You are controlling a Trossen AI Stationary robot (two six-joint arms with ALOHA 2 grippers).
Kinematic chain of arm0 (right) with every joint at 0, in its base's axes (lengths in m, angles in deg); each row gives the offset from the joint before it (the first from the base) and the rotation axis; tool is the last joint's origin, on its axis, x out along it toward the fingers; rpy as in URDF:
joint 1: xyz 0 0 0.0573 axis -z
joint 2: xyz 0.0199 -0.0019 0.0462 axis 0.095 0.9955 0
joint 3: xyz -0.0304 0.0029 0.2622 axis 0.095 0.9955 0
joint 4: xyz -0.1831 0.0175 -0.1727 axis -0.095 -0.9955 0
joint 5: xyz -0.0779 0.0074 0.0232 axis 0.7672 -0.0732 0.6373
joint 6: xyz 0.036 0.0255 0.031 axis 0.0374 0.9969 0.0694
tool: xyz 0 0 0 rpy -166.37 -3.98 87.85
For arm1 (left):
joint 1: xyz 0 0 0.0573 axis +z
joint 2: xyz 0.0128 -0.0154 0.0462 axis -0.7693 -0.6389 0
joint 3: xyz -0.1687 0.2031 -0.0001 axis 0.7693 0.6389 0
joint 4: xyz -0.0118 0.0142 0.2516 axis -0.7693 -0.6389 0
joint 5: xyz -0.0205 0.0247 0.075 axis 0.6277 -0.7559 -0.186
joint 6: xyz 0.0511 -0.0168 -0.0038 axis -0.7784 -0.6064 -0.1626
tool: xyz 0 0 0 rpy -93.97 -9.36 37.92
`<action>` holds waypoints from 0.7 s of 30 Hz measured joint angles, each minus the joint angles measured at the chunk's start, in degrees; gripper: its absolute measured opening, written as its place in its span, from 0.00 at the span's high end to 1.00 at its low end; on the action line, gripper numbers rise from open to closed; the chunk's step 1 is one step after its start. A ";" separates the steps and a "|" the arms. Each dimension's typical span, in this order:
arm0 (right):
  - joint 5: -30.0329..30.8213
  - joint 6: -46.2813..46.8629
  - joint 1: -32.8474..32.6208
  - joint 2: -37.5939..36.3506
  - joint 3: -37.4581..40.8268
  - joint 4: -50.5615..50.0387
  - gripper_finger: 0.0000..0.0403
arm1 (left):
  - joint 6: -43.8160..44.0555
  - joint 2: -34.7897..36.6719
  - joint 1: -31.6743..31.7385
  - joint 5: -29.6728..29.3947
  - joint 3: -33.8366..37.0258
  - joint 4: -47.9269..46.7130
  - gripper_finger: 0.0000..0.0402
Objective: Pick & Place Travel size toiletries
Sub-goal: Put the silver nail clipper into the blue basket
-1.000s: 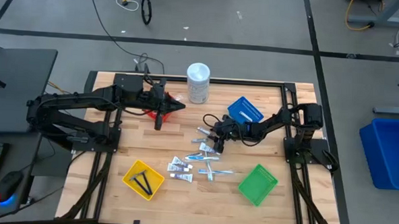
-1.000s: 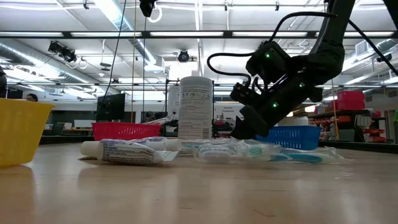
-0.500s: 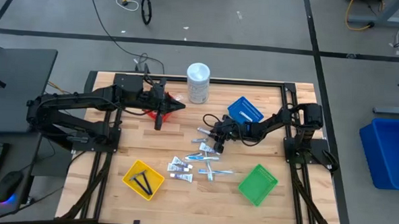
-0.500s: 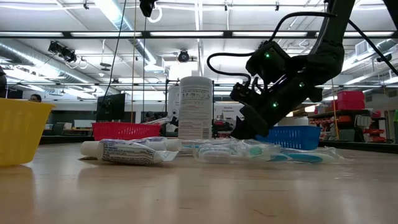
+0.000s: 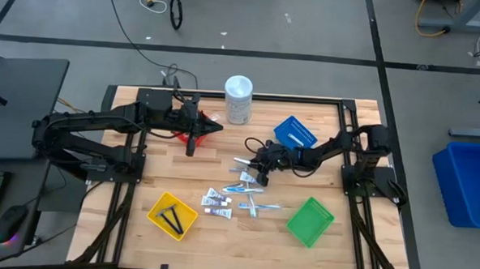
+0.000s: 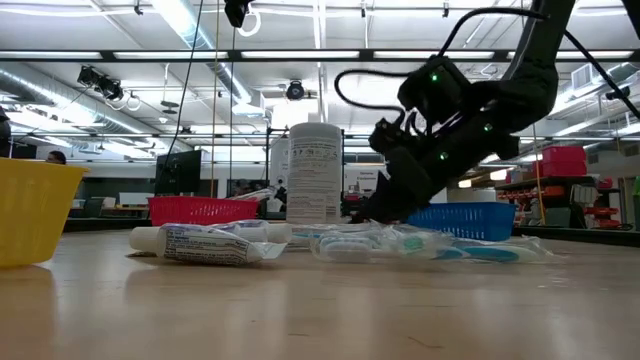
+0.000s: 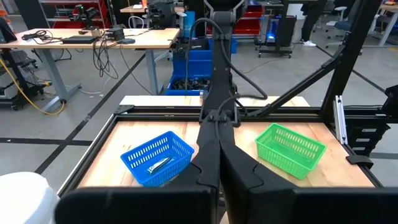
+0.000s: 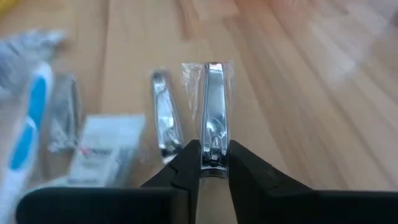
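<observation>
The travel size toiletries (image 5: pixel 237 195) lie loose in the middle of the table: white tubes, blue-white sticks and grey packets. My right gripper (image 5: pixel 257 168) is low over their far end, shut on a metal nail clipper in a clear wrapper (image 8: pixel 213 118). A second clipper (image 8: pixel 163 121) lies flat beside it. My left gripper (image 5: pixel 216 129) waits shut and empty above the red basket (image 5: pixel 179 134). My right gripper pinches the wrapped nail clipper by its near end (image 8: pixel 213 157) between its two fingers. The fingers slant down from the table's right, and the clipper runs straight on ahead of them. Whether its far end (image 8: pixel 213 68) touches the table, I cannot tell.
A tall white container (image 5: pixel 238 99) stands at the far edge. A blue basket (image 5: pixel 294 133) sits right of the gripper, a green basket (image 5: pixel 310 220) at the near right, and a yellow basket (image 5: pixel 172 215) with thin black pieces at the near left.
My right gripper has shifted a little toward the table's left edge and risen slightly, having closed on the clipper.
</observation>
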 joint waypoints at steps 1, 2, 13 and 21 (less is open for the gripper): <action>0.32 0.28 -0.18 -0.59 0.00 0.37 0.83 | 0.00 0.00 0.01 0.01 0.00 0.01 0.99; 0.29 0.58 -0.31 -1.09 0.00 0.52 0.83 | 0.00 0.00 0.02 0.02 0.00 0.00 0.99; 1.40 0.64 -0.34 -8.69 0.00 -4.12 0.84 | 0.57 0.00 0.01 0.00 0.00 0.00 0.94; 2.30 0.58 1.56 -14.65 0.00 -11.98 0.84 | 0.28 0.00 0.01 -0.20 0.00 0.00 0.97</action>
